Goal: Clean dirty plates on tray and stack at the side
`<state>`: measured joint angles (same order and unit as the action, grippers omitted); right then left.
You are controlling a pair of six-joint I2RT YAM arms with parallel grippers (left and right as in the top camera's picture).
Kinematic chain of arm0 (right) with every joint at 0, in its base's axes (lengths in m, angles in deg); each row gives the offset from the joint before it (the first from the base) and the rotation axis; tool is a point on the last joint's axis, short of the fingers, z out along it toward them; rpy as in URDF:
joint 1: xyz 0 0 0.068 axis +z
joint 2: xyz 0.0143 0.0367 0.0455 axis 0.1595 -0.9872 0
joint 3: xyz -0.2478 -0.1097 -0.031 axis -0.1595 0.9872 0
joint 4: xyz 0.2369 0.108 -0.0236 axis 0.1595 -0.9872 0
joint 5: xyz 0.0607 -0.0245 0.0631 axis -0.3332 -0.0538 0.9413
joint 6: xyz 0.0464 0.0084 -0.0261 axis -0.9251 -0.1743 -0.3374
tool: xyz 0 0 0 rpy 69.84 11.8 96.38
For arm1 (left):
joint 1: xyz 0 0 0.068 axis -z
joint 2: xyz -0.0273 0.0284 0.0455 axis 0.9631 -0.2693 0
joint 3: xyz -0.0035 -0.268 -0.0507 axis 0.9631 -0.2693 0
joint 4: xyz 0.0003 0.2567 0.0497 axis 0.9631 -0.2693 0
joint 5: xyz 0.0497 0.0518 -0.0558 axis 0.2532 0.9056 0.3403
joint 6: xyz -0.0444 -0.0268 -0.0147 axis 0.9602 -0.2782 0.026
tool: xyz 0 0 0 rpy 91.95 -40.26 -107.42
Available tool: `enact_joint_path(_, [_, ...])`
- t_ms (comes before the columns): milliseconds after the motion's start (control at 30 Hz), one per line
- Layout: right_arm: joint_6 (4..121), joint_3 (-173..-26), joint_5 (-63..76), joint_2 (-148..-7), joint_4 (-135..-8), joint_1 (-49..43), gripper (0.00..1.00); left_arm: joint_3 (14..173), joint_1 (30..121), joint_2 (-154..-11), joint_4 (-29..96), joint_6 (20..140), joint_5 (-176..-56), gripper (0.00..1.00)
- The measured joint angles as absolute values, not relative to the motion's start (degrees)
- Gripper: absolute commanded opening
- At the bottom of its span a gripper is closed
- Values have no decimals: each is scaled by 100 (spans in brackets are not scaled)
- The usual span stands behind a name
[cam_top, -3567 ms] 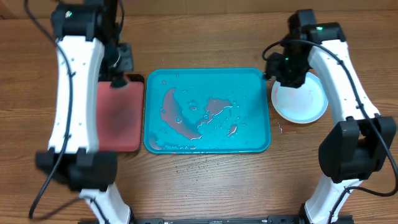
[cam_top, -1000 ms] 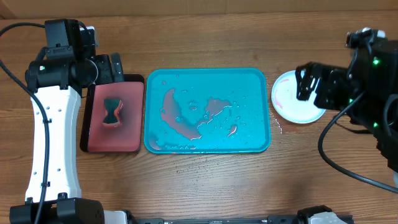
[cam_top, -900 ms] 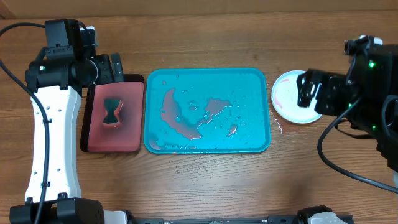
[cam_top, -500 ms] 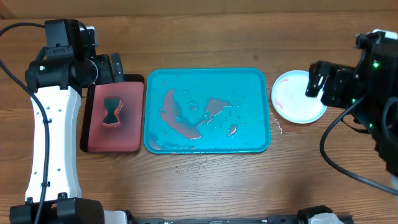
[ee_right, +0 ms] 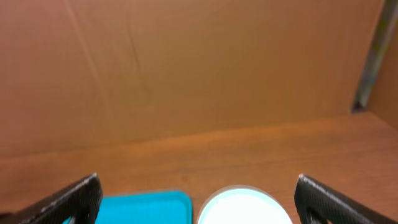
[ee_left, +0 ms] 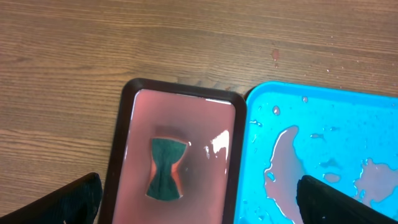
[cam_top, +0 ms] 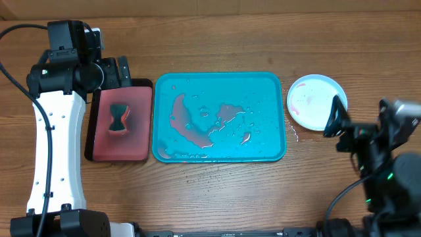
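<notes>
1. Overhead:
   - The blue tray (cam_top: 266,89) lies flat in the middle of the table (cam_top: 217,197), its long side running left to right. No plate is on it, only water drops and a reddish puddle (cam_top: 187,122).
   - A white plate (cam_top: 316,102) sits face up just beside the tray's right end. Being round, it has no long axis. Whether others lie under it I cannot tell.
   - The left claw (cam_top: 115,71) hangs over the far end of the red tray (cam_top: 135,141), where a sponge (cam_top: 118,118) lies lengthwise.
   - The right claw (cam_top: 360,122) is high above the table, not touching the plate.
   - My judgement: washing and stacking look done, so what remains is parking the arms, or a check of the faint red marks on the plate.

2. Left wrist:
   - The fingertips stand wide apart at the bottom corners with nothing between them.
   - The sponge sits in pink water on the red tray, beside the blue tray's short edge.

3. Right wrist:
   - The fingertips are spread wide and empty.
   - This camera faces a brown wall, with the plate's rim and the blue tray's corner just in view at the bottom.
</notes>
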<state>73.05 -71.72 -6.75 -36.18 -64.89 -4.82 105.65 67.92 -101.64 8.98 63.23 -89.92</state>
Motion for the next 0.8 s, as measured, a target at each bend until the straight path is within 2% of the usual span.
enact_joint_path(133, [7347,-5395,-476,-2672,-4924,-530,100,10565,6792,-10164,891,6323,-8998,100])
enact_joint_path(300, [7347,-3688,-308,-1598,-3976,-543,100,10565,6792,-10164,898,6323,-8996,100])
enact_joint_path(500, [7349,-2728,-198,-796,-3901,-543,100,10565,6792,-10164,898,6323,-8996,100])
enact_joint_path(800, [7347,-2694,-111,-755,-4398,-543,100,10565,6790,-10164,895,6323,-8996,100])
